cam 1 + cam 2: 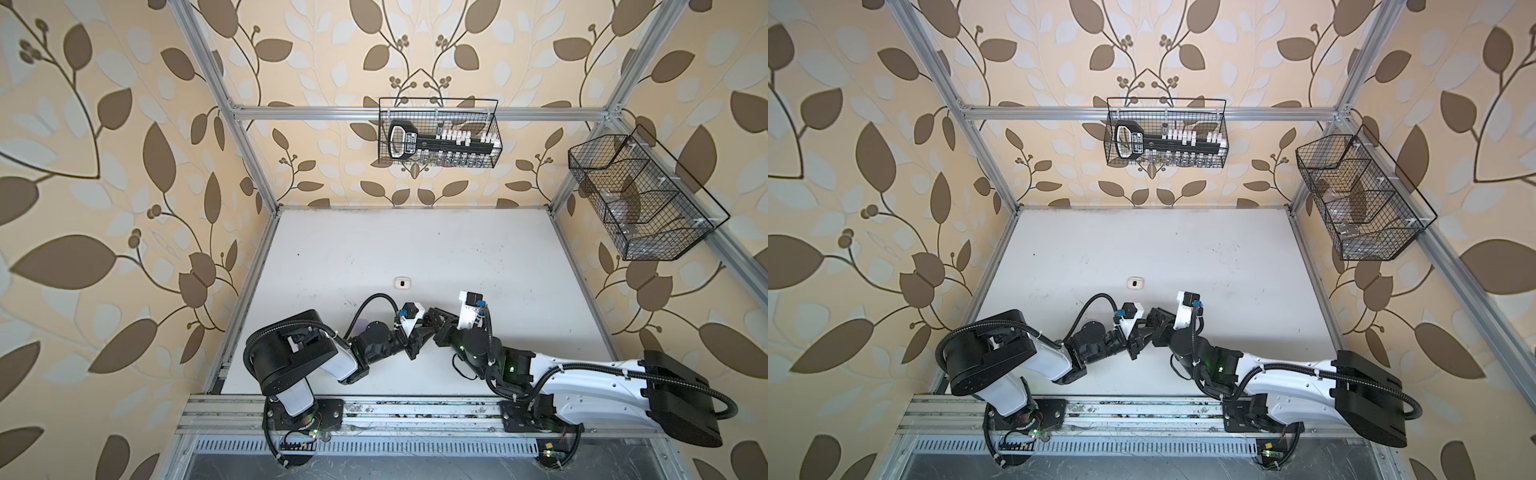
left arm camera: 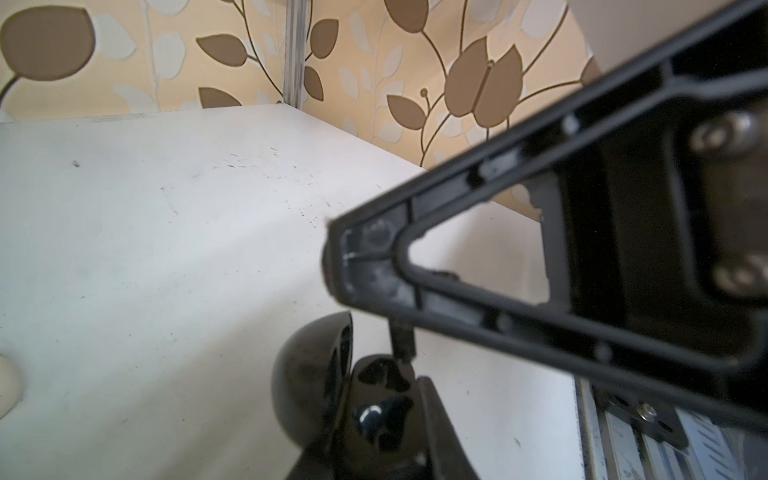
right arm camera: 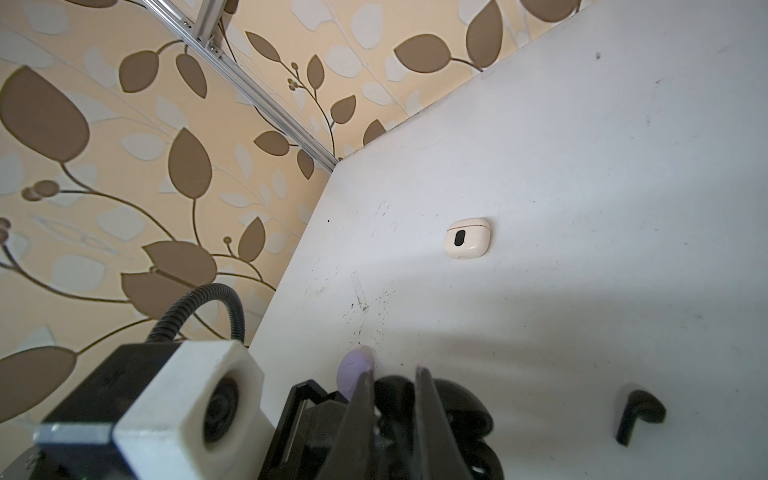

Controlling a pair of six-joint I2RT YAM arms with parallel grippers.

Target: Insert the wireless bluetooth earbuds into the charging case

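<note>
No legible text or labels.

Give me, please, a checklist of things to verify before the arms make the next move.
1. Lid of the black charging case open: ok.
2. Grip of the left gripper on that case: ok, as it appears.
3. State of the left gripper: shut, ok; whether it holds anything: yes, that case.
4. Seating of the black earbud in the case: not ok, its stem stands out.
5. The second black earbud lies free on the table: ok.
6. The white case is closed, apart from both arms: ok.
</note>
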